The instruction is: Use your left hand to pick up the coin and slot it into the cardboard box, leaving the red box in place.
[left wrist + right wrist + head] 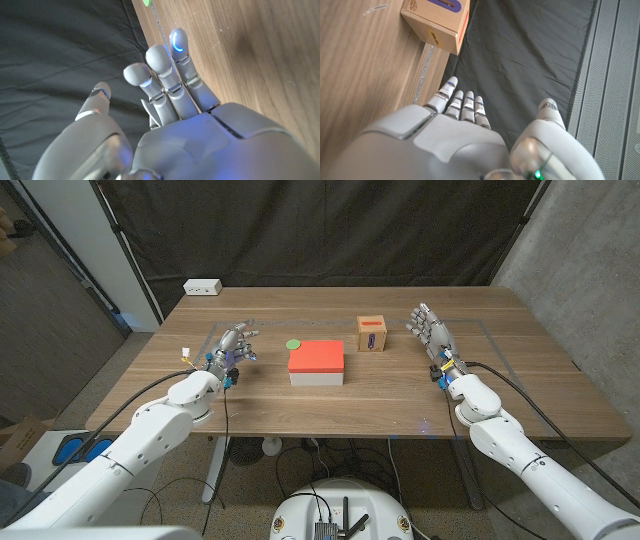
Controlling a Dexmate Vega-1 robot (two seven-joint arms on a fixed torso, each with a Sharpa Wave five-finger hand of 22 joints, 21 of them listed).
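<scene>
Nothing is done yet: your left hand (233,344), fingers apart and empty, waits left of centre; the coin (292,344) lies on the bench (400,395), unslotted, left of the cardboard box (372,334).

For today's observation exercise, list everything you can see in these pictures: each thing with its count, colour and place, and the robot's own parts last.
coin: one, green, on the table just behind the red box's left corner
red box: one, red top and white sides, table middle
cardboard box: one, brown with a red slot label, right of the red box
white block: one, at the table's far left edge
table: one, wooden
left hand: one, grey, open, left of the coin
right hand: one, grey, open, right of the cardboard box
</scene>
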